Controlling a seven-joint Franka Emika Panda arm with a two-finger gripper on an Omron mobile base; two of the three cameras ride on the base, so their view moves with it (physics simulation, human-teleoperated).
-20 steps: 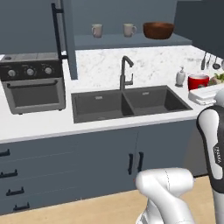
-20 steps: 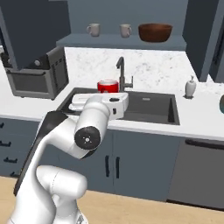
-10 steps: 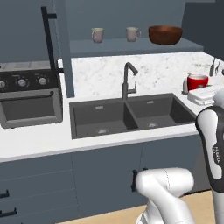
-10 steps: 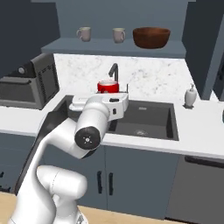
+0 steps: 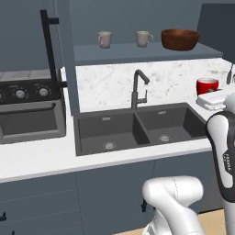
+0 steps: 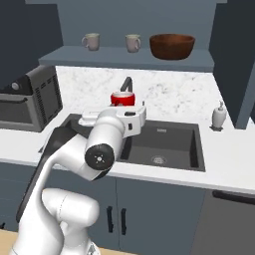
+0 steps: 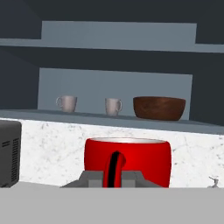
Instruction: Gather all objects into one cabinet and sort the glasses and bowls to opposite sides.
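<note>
My gripper (image 7: 113, 177) is shut on the bright red cup (image 7: 127, 159), which I hold upright above the sink. The same cup (image 5: 207, 86) shows at the right of the left base view and in the right base view (image 6: 123, 98) on top of my hand (image 6: 124, 110). The wide blue-grey cabinet (image 5: 137, 53) stands open. On its lower shelf, two beige mugs (image 5: 104, 39) (image 5: 144, 38) stand to the left of the brown wooden bowl (image 5: 180, 39). In the hand view the mugs (image 7: 67, 103) (image 7: 113, 106) and the bowl (image 7: 159, 108) are ahead of and above the cup.
A dark double sink (image 5: 137, 131) with a black faucet (image 5: 137, 87) lies below the cabinet. A toaster oven (image 5: 27, 110) sits on the counter to the left. The open cabinet door with its black bar handle (image 5: 46, 46) stands above the oven. A white soap dispenser (image 6: 219, 116) stands at the right.
The whole picture has shifted and grown: the base has driven closer to the counter. The red cup stays in the shut gripper. Mugs and bowl have not moved.
</note>
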